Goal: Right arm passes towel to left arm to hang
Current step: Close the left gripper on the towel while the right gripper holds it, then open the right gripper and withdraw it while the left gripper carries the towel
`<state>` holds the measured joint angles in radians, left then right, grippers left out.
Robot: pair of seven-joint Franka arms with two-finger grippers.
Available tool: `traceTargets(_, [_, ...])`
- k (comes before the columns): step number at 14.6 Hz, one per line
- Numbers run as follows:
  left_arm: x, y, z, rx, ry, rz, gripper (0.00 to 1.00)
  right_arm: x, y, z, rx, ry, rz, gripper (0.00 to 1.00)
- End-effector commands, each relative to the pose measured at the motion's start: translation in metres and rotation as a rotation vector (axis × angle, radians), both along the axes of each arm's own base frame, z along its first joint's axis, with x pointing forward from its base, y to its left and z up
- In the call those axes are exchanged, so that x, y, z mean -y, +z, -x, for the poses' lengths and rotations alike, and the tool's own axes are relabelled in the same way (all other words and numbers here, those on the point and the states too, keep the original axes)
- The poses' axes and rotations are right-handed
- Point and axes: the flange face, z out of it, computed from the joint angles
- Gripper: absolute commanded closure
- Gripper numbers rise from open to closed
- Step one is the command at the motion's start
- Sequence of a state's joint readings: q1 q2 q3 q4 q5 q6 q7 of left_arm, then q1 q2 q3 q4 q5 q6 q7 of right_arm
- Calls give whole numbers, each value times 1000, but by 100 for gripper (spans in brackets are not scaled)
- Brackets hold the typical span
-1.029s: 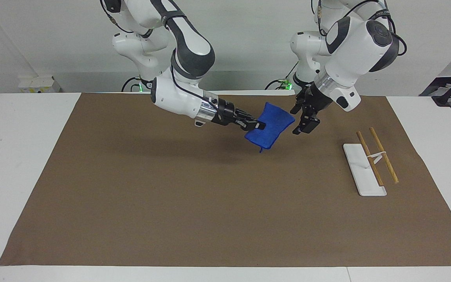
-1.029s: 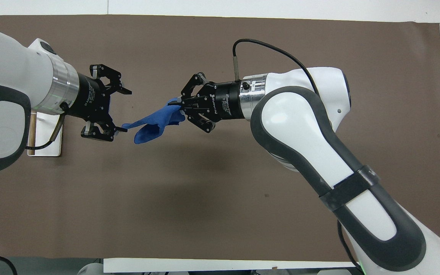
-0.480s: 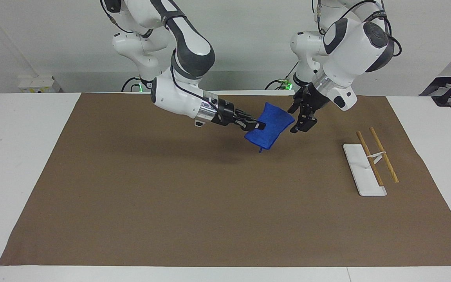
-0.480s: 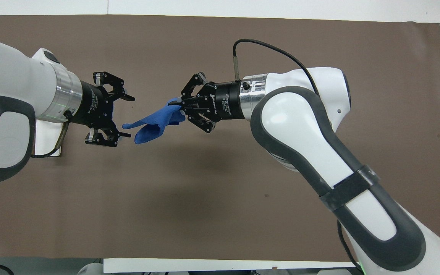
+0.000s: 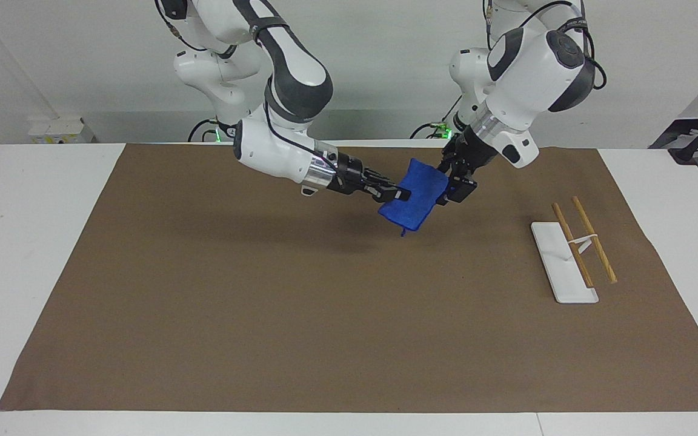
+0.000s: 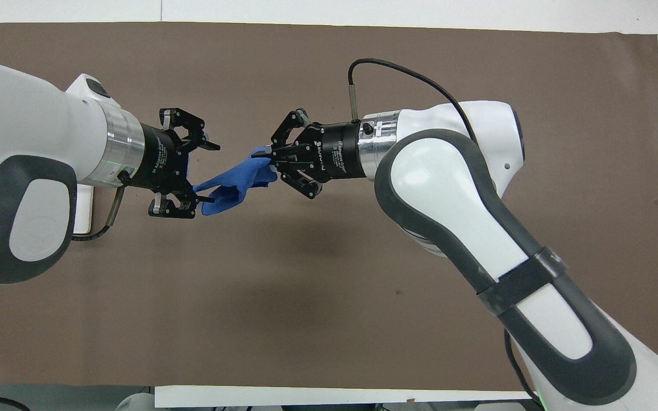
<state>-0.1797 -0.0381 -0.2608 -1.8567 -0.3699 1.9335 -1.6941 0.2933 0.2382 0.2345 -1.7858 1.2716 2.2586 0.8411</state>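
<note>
The right gripper (image 5: 398,195) was clamped on one edge of the blue towel (image 5: 415,195), holding it up in the air over the brown mat (image 5: 264,303) toward the robots' end, the cloth hanging with its thin loop at the bottom corner. The left gripper (image 5: 453,184), jaws spread wide, had moved in from a second before: then it hung apart from the cloth toward the left arm's end, and now its open fingers (image 6: 206,147) bracketed the towel's free edge, one either side, not closed on it. The right arm (image 6: 449,188) and the towel had not shifted. Counted: two arms, two grippers, one towel, one mat, one white tray (image 5: 558,260) carrying one rack of two wooden rods (image 5: 594,248). The left arm (image 5: 531,66) reached down from above. The rack stood on the mat toward the left arm's end, well apart from the towel and farther from the robots. The mat's wide middle and the right arm's end lay open, with white table (image 5: 22,242) bordering the mat's edges.
</note>
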Motion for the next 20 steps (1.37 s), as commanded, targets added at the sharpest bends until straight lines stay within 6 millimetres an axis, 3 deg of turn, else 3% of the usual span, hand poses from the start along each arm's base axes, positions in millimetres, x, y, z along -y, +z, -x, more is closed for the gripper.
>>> traceTargets(1, [0,-3,6,7,0,14,26,3,3,6,-12,-25,-6,99])
traceTargets(5, [-1,-1,1,7,5,18,63,2,3,6,-12,-23,-6,99])
traceTargets(9, [-3,8,-6,3,21,51,92,2,3,6,-11,-23,-7,99])
traceTargets(11, [-5,7,-9,-10,30,67,100,3,3,5,-10,-25,-7,99])
traceTargets(14, [-4,13,-10,-9,24,71,100,3,3,6,-12,-25,-6,99])
traceTargets(15, [-6,14,-11,-11,28,72,100,2,3,6,-11,-25,-6,90])
traceTargets(16, [-9,13,-13,-17,32,72,100,3,3,5,-8,-25,-6,59])
traceTargets(17, [-14,13,-15,-15,37,71,100,3,3,5,2,-19,-3,21])
traceTargets(18, [-18,13,-17,-13,38,71,100,3,4,5,17,-9,5,0])
traceTargets(20, [-24,18,-20,6,11,73,100,4,4,5,90,34,23,0])
